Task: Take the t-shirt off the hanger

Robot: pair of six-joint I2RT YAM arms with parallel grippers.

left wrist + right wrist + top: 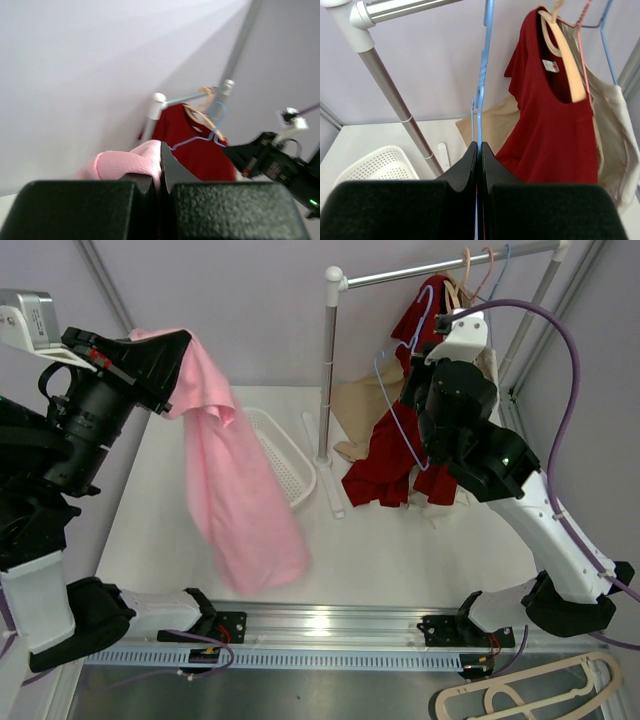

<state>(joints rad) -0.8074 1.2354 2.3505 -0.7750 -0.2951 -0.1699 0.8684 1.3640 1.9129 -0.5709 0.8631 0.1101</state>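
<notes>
- Left gripper [178, 348] was raised high over the left side of the table [400, 550], jaws closed tight on a bunched fold of the pink t-shirt [240, 490].
- In the left wrist view, pink fabric was pinched between the two fingers and bulged out to the left of them.
- The rest of the pink t-shirt hung freely below the left jaws, with its lower hem low over the table near the front rail.
- Right gripper [479, 145] was up by the clothes rack [440, 270], jaws closed narrow on the thin blue wire hanger [482, 75].
- The wire ran straight up out of the gap between the right fingers; no fabric was seen on it.
- Whether its hook sat on the rail could not be told.
- The pink t-shirt and the blue wire hanger were well apart, one at each gripper.
- A red t-shirt [385, 455] hung on a beige hanger [565, 55] on the rack, just right of the blue wire.
- A beige garment [360, 405] hung behind the red one.
- A white basket [285, 455] lay on the table between the pink t-shirt and the rack post [328, 370].
</notes>
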